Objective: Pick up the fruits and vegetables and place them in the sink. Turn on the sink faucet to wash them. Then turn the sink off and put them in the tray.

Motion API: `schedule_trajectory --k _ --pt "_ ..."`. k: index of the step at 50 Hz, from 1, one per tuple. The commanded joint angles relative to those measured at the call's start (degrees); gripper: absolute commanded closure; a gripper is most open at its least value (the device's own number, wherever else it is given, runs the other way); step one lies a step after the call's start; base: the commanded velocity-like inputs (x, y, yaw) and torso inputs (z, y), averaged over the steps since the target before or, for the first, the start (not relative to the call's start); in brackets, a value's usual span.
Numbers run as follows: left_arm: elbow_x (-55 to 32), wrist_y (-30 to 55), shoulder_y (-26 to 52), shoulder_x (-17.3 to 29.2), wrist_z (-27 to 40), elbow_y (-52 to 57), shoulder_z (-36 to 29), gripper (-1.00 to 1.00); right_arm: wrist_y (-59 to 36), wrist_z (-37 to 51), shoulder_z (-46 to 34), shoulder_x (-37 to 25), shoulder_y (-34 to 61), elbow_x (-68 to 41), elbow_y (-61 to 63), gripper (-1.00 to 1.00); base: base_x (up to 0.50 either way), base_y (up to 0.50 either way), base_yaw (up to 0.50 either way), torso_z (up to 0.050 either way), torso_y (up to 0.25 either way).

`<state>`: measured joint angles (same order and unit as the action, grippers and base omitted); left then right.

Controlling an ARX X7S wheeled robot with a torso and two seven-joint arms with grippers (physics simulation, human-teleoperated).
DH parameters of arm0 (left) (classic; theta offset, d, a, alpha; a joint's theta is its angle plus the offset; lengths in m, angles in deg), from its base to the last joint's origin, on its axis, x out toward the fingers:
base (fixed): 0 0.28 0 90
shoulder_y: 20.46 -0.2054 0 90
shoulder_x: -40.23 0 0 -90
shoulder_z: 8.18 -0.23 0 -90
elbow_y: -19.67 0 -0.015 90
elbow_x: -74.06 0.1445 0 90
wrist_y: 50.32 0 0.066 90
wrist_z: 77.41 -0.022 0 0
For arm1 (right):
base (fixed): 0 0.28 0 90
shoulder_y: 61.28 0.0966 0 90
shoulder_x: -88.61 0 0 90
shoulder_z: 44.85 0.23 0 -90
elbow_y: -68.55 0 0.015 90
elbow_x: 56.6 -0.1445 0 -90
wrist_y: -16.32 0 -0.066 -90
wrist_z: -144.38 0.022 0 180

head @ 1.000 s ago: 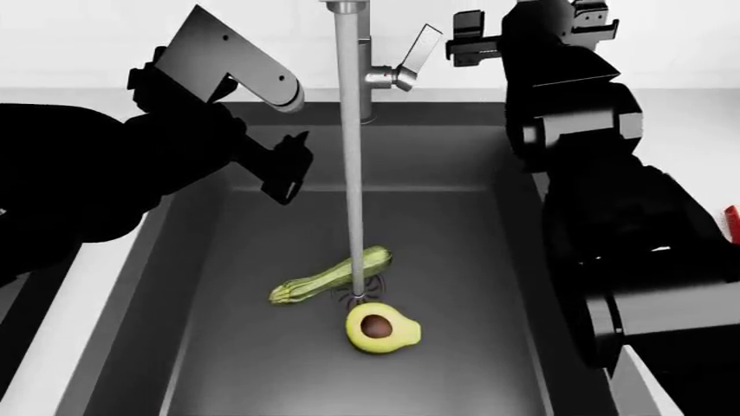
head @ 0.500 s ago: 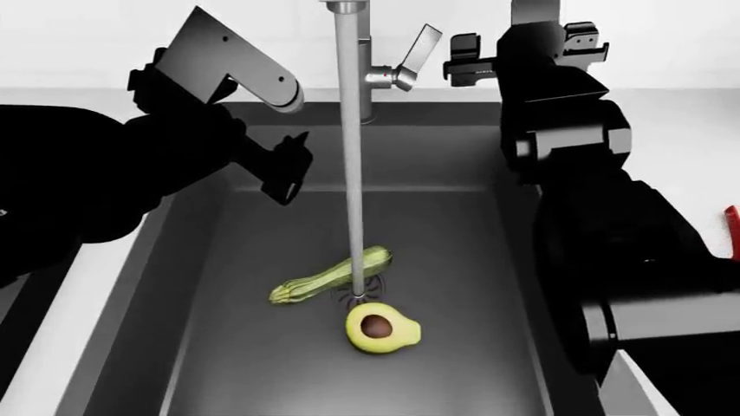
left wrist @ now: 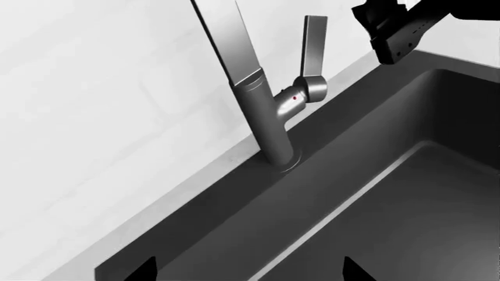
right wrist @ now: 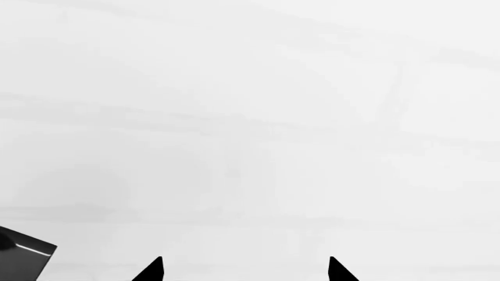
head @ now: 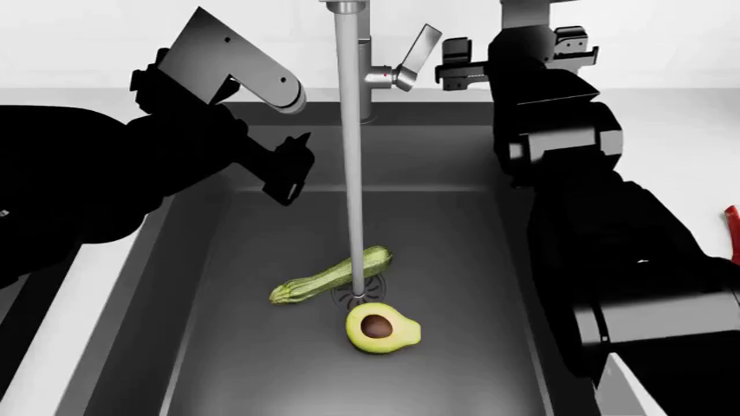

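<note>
The pale green zucchini [head: 332, 277] and the halved avocado [head: 382, 328], pit up, lie on the floor of the dark grey sink [head: 451, 165], touching the drain. From the sink faucet [head: 350, 104] a straight grey stream drops to the drain. The faucet's lever handle [head: 417, 52] points up and to the right. My right gripper [head: 515, 54] is open and empty, just right of the lever and facing the white wall [right wrist: 250, 117]. My left gripper [head: 291, 169] hangs open and empty over the basin's back left. It looks at the faucet [left wrist: 262, 111] and lever [left wrist: 312, 47]. The tray is out of view.
White counter [head: 682, 130] runs round the sink, with a red object [head: 730, 221] at its right edge. A white wall stands close behind the faucet. My right arm [head: 601, 225] covers the basin's right rim. The right gripper [left wrist: 394, 29] shows in the left wrist view.
My right gripper has shifted left, closer to the lever handle. The left arm, zucchini and avocado have not moved.
</note>
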<state>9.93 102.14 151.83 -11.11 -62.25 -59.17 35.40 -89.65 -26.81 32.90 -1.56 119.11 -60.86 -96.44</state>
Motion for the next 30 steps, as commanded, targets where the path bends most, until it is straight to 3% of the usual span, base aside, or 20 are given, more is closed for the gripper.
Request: schedule_trajectory --k 1,30 --pt "-0.27 0.07 0.04 0.01 0.15 0.17 -0.02 -1.0 0.02 0.34 -3.26 0.12 0.13 -3.46 0.01 -1.0 0.0 0.0 0.0 0.0 0.0" --pt "-0.2 -0.14 0.18 -0.34 0.02 -0.12 -0.5 -1.0 1.14 0.48 -19.08 0.16 1.19 -19.92 0.0 -1.0 0.0 0.0 0.0 0.0 0.0"
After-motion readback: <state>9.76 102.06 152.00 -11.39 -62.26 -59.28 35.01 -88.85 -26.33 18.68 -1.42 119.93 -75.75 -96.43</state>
